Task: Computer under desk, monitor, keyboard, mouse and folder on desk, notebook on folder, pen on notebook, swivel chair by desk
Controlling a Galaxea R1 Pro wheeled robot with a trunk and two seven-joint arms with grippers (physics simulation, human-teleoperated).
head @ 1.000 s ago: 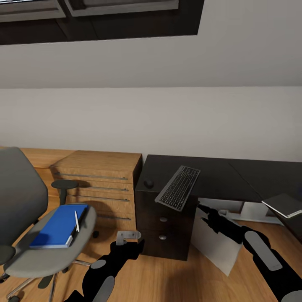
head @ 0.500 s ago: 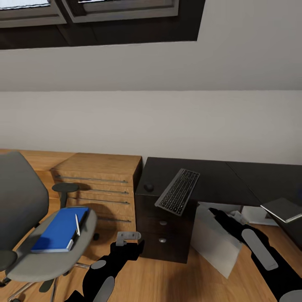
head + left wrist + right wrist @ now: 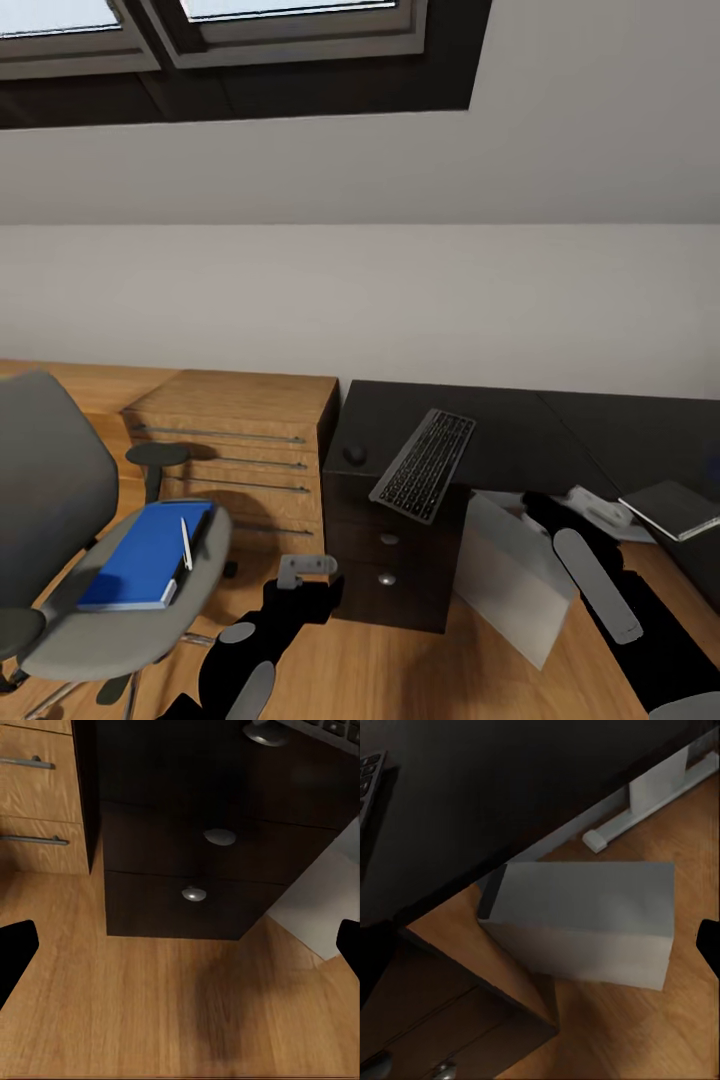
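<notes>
A dark cabinet with round knobs (image 3: 390, 545) stands between the wooden drawer chest (image 3: 240, 440) and the plain light grey computer tower (image 3: 515, 575). On its top lie the slim dark grey keyboard (image 3: 424, 464) — one end overhanging the front edge — and the small black mouse (image 3: 354, 454). The glossy black desk (image 3: 540, 430) runs to the right, a thin grey notebook (image 3: 675, 508) at its edge. The bright blue folder (image 3: 145, 555) and slim white pen (image 3: 185, 543) rest on the grey swivel chair (image 3: 60, 560). The left gripper (image 3: 180, 945) is spread wide; the right gripper (image 3: 598, 510) — I cannot tell.
</notes>
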